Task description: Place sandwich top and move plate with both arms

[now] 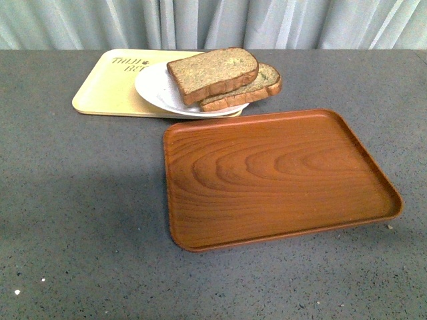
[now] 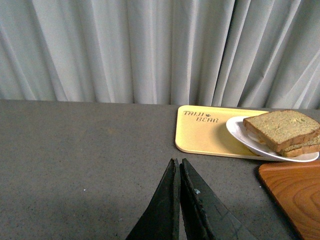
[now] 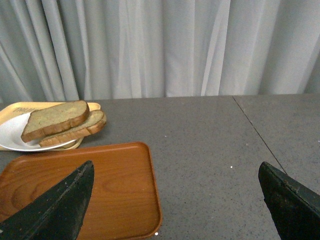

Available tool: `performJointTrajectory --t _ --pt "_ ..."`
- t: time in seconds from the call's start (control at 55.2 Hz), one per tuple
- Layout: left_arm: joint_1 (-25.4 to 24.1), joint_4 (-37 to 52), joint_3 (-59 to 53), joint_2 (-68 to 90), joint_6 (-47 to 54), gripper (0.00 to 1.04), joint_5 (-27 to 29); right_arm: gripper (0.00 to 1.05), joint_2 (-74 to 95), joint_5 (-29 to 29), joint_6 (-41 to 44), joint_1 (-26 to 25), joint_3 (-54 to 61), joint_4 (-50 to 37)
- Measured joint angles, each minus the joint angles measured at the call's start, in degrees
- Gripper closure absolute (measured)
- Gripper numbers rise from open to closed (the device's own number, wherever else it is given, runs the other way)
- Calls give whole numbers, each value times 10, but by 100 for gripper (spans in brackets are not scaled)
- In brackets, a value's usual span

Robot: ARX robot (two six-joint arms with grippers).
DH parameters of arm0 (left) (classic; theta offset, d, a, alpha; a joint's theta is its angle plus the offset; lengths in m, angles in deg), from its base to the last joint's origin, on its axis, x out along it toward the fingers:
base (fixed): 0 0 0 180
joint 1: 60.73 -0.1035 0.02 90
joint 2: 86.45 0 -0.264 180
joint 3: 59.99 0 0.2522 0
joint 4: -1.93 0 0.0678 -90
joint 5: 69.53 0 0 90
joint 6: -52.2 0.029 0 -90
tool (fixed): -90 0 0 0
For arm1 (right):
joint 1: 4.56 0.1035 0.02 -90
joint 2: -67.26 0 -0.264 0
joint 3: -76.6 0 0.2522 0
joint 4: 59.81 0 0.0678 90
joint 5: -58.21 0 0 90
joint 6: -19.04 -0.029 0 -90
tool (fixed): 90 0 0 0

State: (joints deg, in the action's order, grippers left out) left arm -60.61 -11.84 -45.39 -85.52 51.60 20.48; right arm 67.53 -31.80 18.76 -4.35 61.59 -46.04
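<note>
The sandwich top [image 1: 212,72], a speckled tan-brown slice with a darker crust, lies on another slice [image 1: 250,88] on the white plate [image 1: 155,90]. The plate rests partly on a yellow tray [image 1: 110,83]. Neither arm shows in the front view. In the left wrist view the top slice [image 2: 281,129] and plate [image 2: 240,133] lie far ahead to one side of my left gripper [image 2: 177,162], which is shut and empty above bare table. In the right wrist view my right gripper [image 3: 177,172] is open wide and empty; the slice [image 3: 55,119] and plate [image 3: 12,134] lie well beyond it.
A brown wood-grain tray [image 1: 273,175] lies empty in front of the plate; it also shows in the left wrist view [image 2: 295,192] and right wrist view [image 3: 85,187]. The grey table [image 1: 73,220] ends at a pale curtain [image 1: 213,23] behind.
</note>
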Motion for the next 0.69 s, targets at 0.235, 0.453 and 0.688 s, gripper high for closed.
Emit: performJointTrajectory --t 0.235,0.453,0.688 --pt "0 0 0 0 0 65 0 9 0 0 0 0 0 0" --pt "0 0 0 0 0 25 0 9 0 0 0 0 0 0" --pt "0 0 0 0 1 9 0 9 0 0 0 0 0 0"
